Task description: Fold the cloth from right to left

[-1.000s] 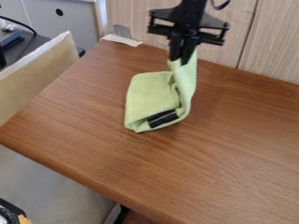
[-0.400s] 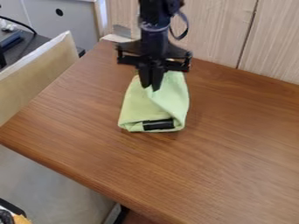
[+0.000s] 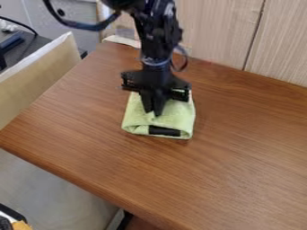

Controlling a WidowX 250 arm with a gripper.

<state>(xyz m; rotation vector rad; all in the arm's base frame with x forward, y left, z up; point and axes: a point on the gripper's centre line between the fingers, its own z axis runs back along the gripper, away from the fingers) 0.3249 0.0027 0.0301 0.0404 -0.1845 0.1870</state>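
Observation:
My gripper (image 3: pixel 156 112) points down over the middle of the light green cloth (image 3: pixel 177 117), its fingers close together with a bit of the cloth pinched at their tips. The cloth lies as a compact folded bundle on the wooden table. A black object (image 3: pixel 164 131) shows within the fold along the cloth's near edge. The gripper body and arm hide the far part of the cloth.
The brown wooden table (image 3: pixel 240 148) extends around the cloth. A wood-grain panel (image 3: pixel 276 49) stands behind its far edge, with a grey-and-white piece (image 3: pixel 123 40) at the far left corner. A beige board (image 3: pixel 42 76) borders the left side.
My gripper has moved left, then toward the near edge and lower, carrying the cloth's raised part over. The cloth, earlier pulled up at the right, now lies folded and flatter.

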